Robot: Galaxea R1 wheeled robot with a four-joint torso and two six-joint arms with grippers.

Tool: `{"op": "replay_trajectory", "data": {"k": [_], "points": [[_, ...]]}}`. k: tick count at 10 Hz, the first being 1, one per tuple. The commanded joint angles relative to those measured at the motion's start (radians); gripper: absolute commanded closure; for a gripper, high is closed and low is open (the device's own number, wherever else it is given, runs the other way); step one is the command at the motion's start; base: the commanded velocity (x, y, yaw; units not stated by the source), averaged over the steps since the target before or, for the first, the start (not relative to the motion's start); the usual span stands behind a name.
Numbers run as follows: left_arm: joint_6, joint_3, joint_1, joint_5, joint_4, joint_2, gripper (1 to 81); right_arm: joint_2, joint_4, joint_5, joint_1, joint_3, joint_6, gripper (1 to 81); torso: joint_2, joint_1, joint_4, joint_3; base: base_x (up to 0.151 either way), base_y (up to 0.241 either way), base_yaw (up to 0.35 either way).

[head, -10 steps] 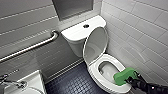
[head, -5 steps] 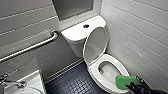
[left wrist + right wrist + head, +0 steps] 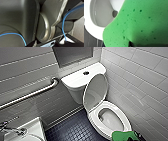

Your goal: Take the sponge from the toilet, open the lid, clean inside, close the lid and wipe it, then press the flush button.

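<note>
- toilet (image 3: 75,84) sits in the corner, against the white tiled wall (image 3: 140,79), with its tank under a dark wall panel (image 3: 72,55)
- lid (image 3: 96,90) is up and tilted back, leaning on the tank front
- seat (image 3: 93,119) is down, a white ring around the open bowl (image 3: 111,119)
- flush button (image 3: 86,73) is a small dark round spot in the middle of the tank top
- sponge (image 3: 123,135) is bright green and sits at the front end of the seat, over the rim and outside the bowl opening — can't tell if it touches the seat
- right gripper (image 3: 136,137) shows as a dark part just beside the sponge and is clamped on it
- in the right wrist view the sponge fills most of the frame, pores visible, and a dark bit of the tool pokes out under its edge
- the same view shows the bowl interior, grey-white and glossy, with the dark drain opening (image 3: 114,13) near the sponge edge — can't tell about the water
- left gripper (image 3: 50,44) is just dark shapes past the robot's own housing and a blue cable (image 3: 63,25); can't tell wide or narrow
- chrome grab bar (image 3: 30,94) runs along the grey wall beside the tank
- a sink (image 3: 32,127) corner with a chrome tap (image 3: 10,128) is well apart from the toilet; the basin is mostly cut off
- floor (image 3: 72,129) is dark blue and studded
</note>
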Motion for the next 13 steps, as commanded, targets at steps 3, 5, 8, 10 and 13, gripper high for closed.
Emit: {"op": "replay_trajectory", "data": {"k": [3, 5, 8, 10, 13], "points": [[0.007, 0.022, 0.049, 0.083, 0.006, -0.008, 1.0, -0.038, -0.014, -0.070, 0.159, 0.077, -0.013, 81.1, 0.000, 0.000, 0.000, 0.000, 0.000, 0.000, 0.000], [0.007, 0.024, 0.049, 0.083, 0.006, -0.008, 1.0, -0.027, -0.003, -0.084, 0.265, 0.084, -0.017, 81.1, 0.000, 0.000, 0.000, 0.000, 0.000, 0.000, 0.000], [0.007, 0.024, 0.048, 0.083, 0.006, -0.007, 1.0, 0.049, 0.119, -0.083, 0.413, 0.068, -0.142, 81.1, 0.000, 0.000, 0.000, 0.000, 0.000, 0.000, 0.000], [0.007, 0.024, 0.049, 0.083, 0.006, -0.008, 1.0, 0.126, 0.216, -0.075, 0.477, 0.013, -0.224, 81.1, 0.000, 0.000, 0.000, 0.000, 0.000, 0.000, 0.000], [0.007, 0.024, 0.048, 0.083, 0.004, -0.011, 1.0, 0.233, 0.233, -0.075, 0.479, -0.079, -0.235, 81.1, 0.000, 0.000, 0.035, 0.000, 0.000, 0.000, 0.000]]}}
